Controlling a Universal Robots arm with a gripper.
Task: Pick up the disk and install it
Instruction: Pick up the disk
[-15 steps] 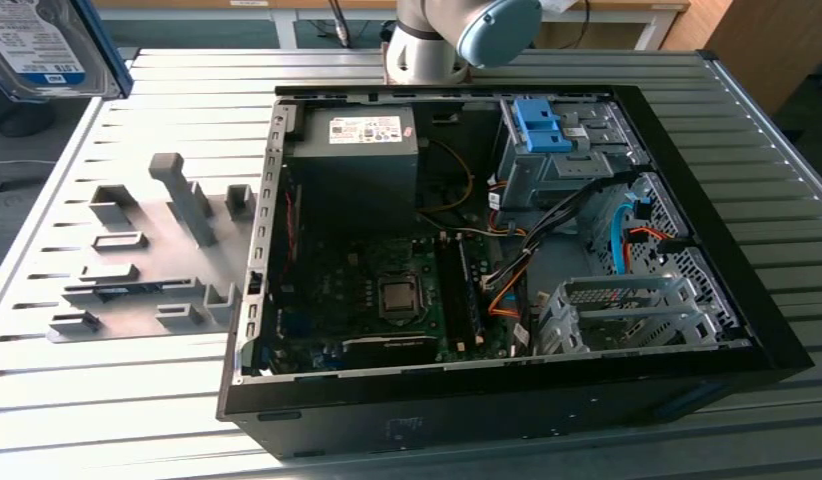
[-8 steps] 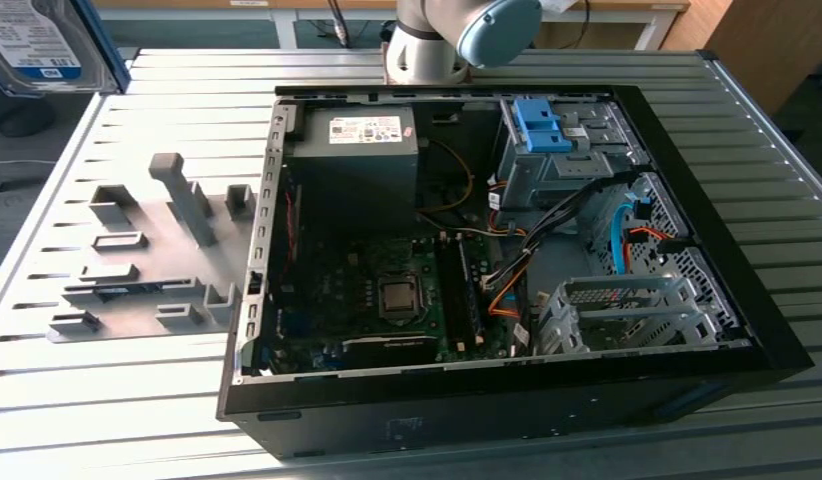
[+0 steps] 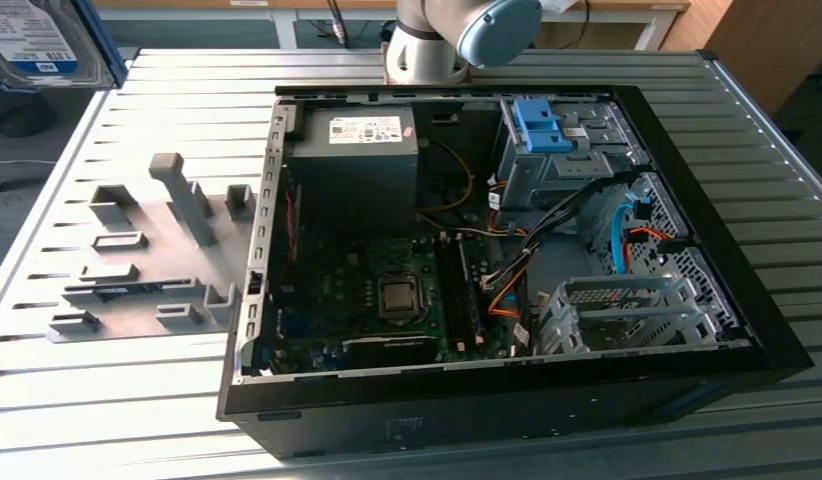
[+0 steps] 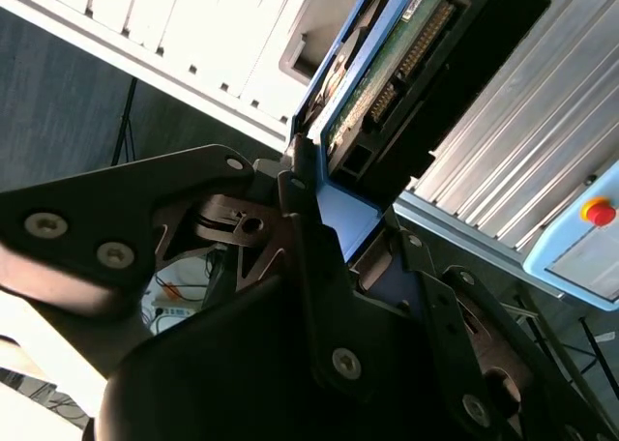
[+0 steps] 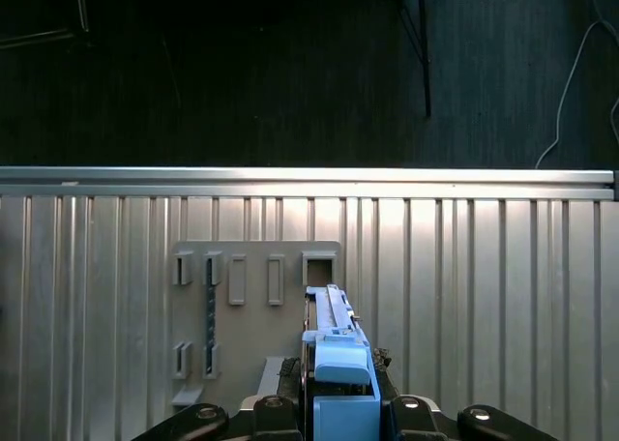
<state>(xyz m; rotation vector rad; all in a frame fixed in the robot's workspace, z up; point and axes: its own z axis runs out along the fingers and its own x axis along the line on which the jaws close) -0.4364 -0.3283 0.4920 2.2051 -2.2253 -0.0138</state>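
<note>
Gripper [image 4: 348, 223] fingers [image 4: 302, 204], black, closed on the disk [image 4: 387, 78] by its blue frame; in the first wrist view the gripper [image 5: 340, 404] clamps the same frame from both sides, the disk [image 5: 334, 325] edge-on between them.

Disk: silver drive, blue frame, green circuit board with connector pins in the second wrist view. In the exterior view the disk [image 3: 38, 45] hangs off the surface by the table's [image 3: 104, 410] far corner on the exterior view's left, white-and-blue label facing the camera; its print cannot be made out.

Beneath it: grey fixture plate [image 5: 256, 344] with raised holders, lying on the slatted table [image 5: 484, 296] near that same side edge.

Beside the plate [image 3: 158, 270]: open black PC case [image 3: 518, 420]. Contents: power supply [image 3: 351, 170] with a white label [image 3: 367, 130], blue bracket [image 3: 538, 125] on the grey drive bay [image 3: 571, 165], motherboard [image 3: 384, 300], orange cables [image 3: 511, 275].

Arm base [image 3: 431, 45] at the table's far edge.

Pendant [image 4: 580, 252] with red button [image 4: 600, 212], at the table edge.
</note>
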